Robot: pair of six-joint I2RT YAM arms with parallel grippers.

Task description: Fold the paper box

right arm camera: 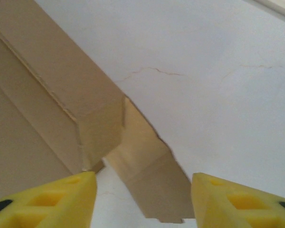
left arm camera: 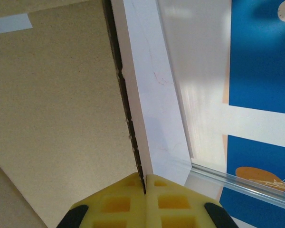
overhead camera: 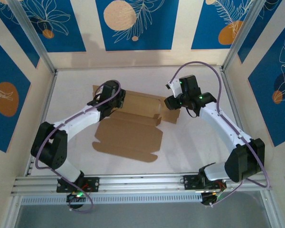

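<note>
1. Top external view: the box [overhead camera: 128,137] lies mid-table [overhead camera: 180,147] as a part-folded sheet. Its long axis runs left to right, the near panel is flat and the far wall is raised.
2. The left gripper [overhead camera: 113,103] sits at the far-left end of the box. In the left wrist view its pads are pressed together with a cardboard edge running into the seam, so it appears to be pinching the box there.
3. The right gripper [right arm camera: 143,179] faces the right end of the box. Its jaws are spread and empty. The end flap [right arm camera: 152,190] lies just ahead, between them and apart from both pads.
4. Judgement: the coming move likely turns on that right end flap. It lies straight ahead of the right gripper, on the nearer arm, across the box's long axis. The left pinch would steady the far end.
</note>
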